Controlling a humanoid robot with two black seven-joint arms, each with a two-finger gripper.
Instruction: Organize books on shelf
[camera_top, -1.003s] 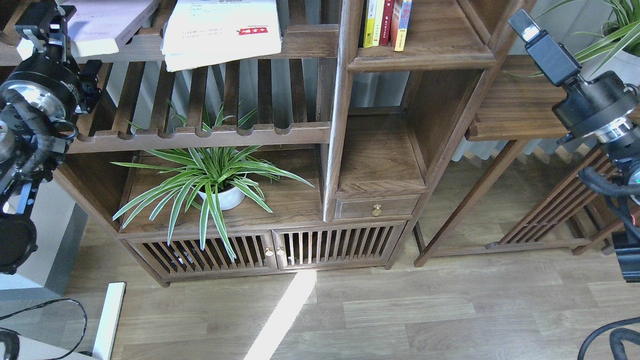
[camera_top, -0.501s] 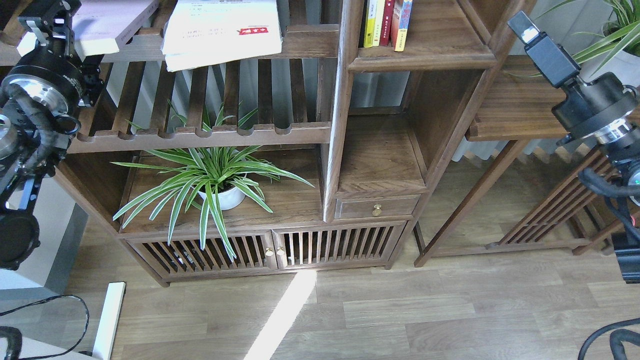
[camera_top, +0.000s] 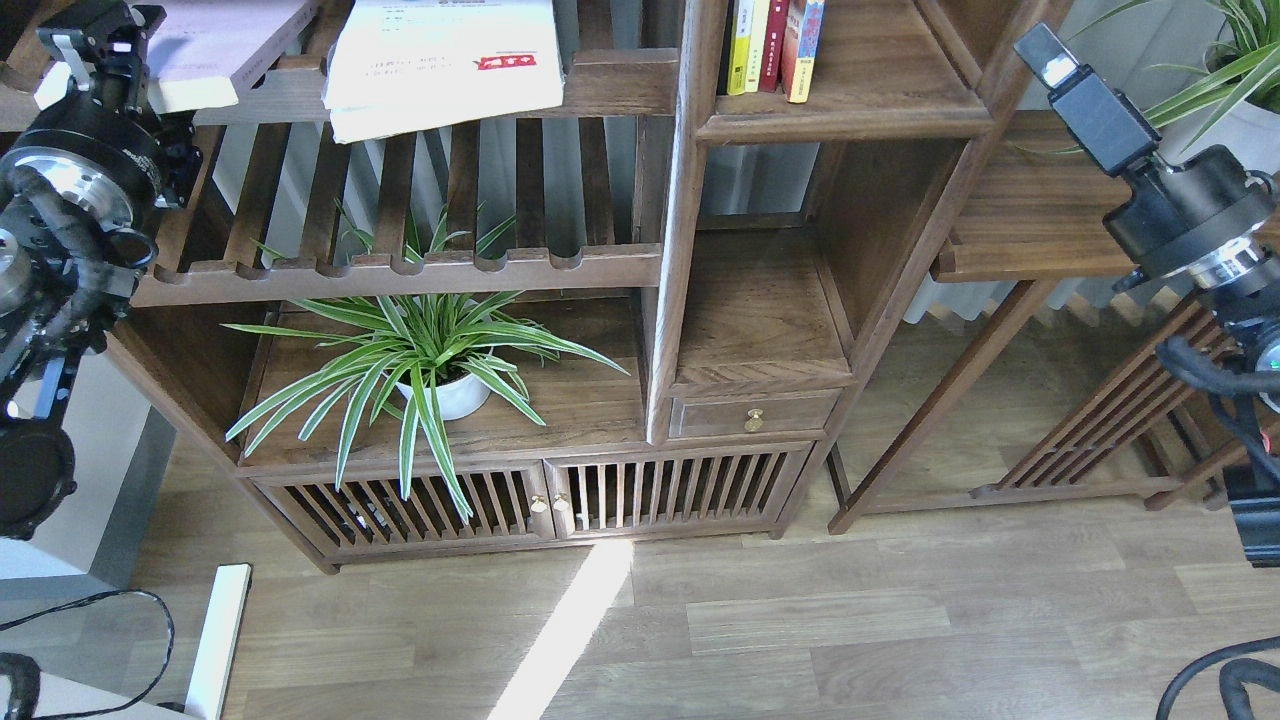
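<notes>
1. Wooden floor boards run under a big dark-brown bookcase (camera_top: 690, 200) with slatted racks, a small drawer and little doors at the bottom.
2. A lavender-white book (camera_top: 215, 45) lies flat on the top slatted rack (camera_top: 600, 85), at the far left.
3. A bigger white book (camera_top: 440, 65) with a red mark (camera_top: 505, 62) lies flat just beside it on the same rack. Its front edge hangs over the rail.
4. I cannot see a dark red-black book lying loose anywhere.
5. The shelf (camera_top: 850, 110) is the narrow box at the top, with a smooth board. A few books already stand there (camera_top: 775, 45): yellow, dark red and orange.
6. The left gripper (camera_top: 95, 40) is close to the lavender book's near corner. I cannot tell if it is open, closed or touching the book.
7. The right gripper (camera_top: 1040, 50) is up by the right post of the bookcase, well apart from the flat books. It holds nothing I can see, and I cannot tell if it is open.
8. I think these paperbacks are light and bendy. Their covers look smooth, so they may slip.
9. A good place to hold is the edge that sticks out, near the spine.
10. The red mark has white writing, too small to read. The spines are too small too.
11. A green plant in a white pot (camera_top: 445, 395) sits on the wide board below.
</notes>
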